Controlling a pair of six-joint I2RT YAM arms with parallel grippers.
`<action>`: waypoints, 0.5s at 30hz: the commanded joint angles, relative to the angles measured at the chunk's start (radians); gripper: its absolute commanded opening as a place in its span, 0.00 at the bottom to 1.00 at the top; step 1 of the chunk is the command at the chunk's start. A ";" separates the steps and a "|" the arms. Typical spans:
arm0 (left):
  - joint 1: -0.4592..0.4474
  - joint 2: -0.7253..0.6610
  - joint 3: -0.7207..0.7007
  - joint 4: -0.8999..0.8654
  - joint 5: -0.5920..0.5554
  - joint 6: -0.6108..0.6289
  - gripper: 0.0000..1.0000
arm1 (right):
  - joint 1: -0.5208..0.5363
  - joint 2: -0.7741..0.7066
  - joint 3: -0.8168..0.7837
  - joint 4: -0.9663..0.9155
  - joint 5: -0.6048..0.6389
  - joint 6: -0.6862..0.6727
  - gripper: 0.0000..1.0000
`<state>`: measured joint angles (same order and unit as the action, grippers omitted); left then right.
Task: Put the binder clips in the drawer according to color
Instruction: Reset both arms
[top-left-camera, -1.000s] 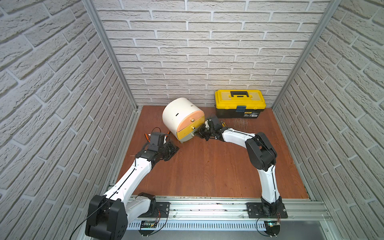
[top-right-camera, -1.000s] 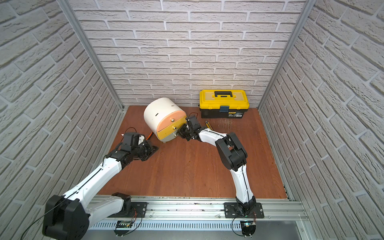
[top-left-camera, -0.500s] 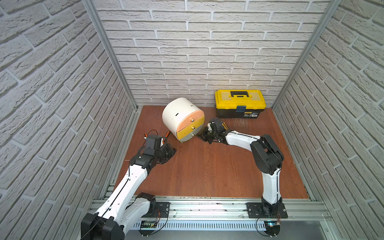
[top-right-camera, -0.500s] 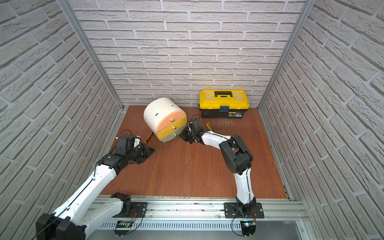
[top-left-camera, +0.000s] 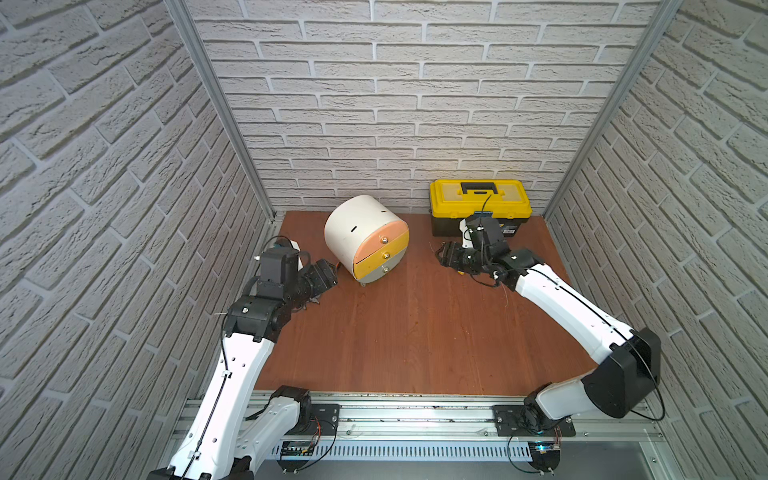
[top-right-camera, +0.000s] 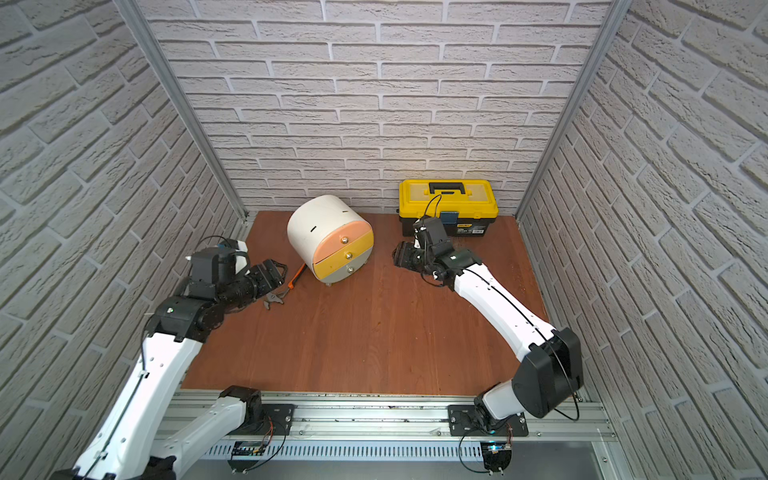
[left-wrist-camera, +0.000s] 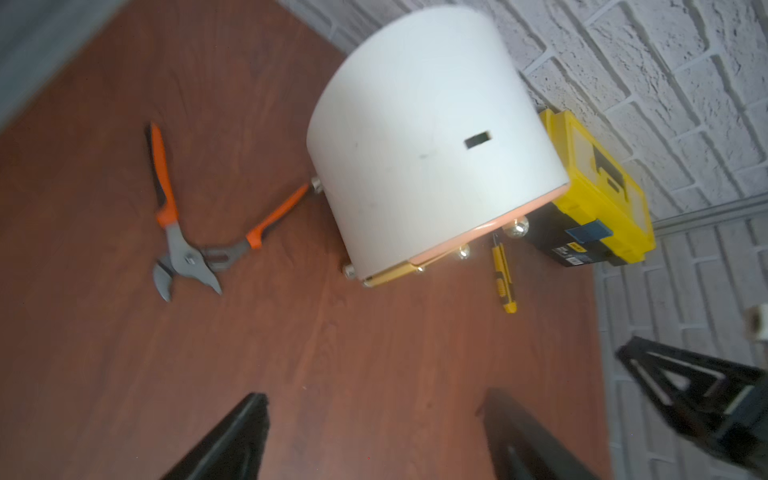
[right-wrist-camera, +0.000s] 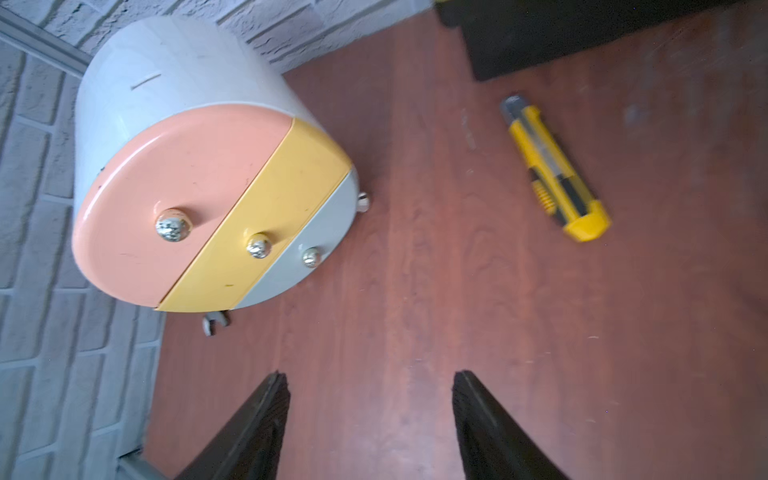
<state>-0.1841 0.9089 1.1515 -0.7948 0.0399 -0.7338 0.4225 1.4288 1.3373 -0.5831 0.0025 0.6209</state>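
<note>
Start at nine o'clock on the table: your left gripper (left-wrist-camera: 374, 440) hangs with its jaws spread wide and nothing between them, high above the bare wood. Near it, between gripper and cabinet, lie the orange-handled pliers (left-wrist-camera: 183, 249), one handle reaching to the cabinet's foot.

At about eleven o'clock stands the drawer cabinet (top-left-camera: 365, 239), its peach, yellow and grey fronts all pushed in, as far as you can see; the knobs face five o'clock.

Toward one o'clock your right gripper (right-wrist-camera: 370, 428) is also parted and empty, pointing at the cabinet front, with the utility knife (right-wrist-camera: 555, 166) lying beside it and the toolbox (top-right-camera: 448, 205) at the back wall.

No binder clips show in any view, so they are either inside the drawers or hidden. By the look of it the sorting is finished. Your next move, I judge, is only to draw both arms clear without knocking the cabinet.
</note>
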 joint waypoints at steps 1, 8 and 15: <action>0.006 -0.030 0.069 -0.009 -0.181 0.198 0.99 | -0.024 -0.096 0.016 -0.121 0.195 -0.196 0.69; 0.006 -0.082 0.093 0.098 -0.375 0.352 0.99 | -0.048 -0.293 -0.022 -0.015 0.491 -0.358 0.88; 0.006 -0.318 -0.234 0.435 -0.381 0.545 0.98 | -0.049 -0.356 -0.074 0.088 0.497 -0.515 0.99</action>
<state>-0.1841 0.6624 1.0042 -0.5625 -0.3023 -0.3256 0.3763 1.0622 1.2915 -0.5545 0.4534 0.1951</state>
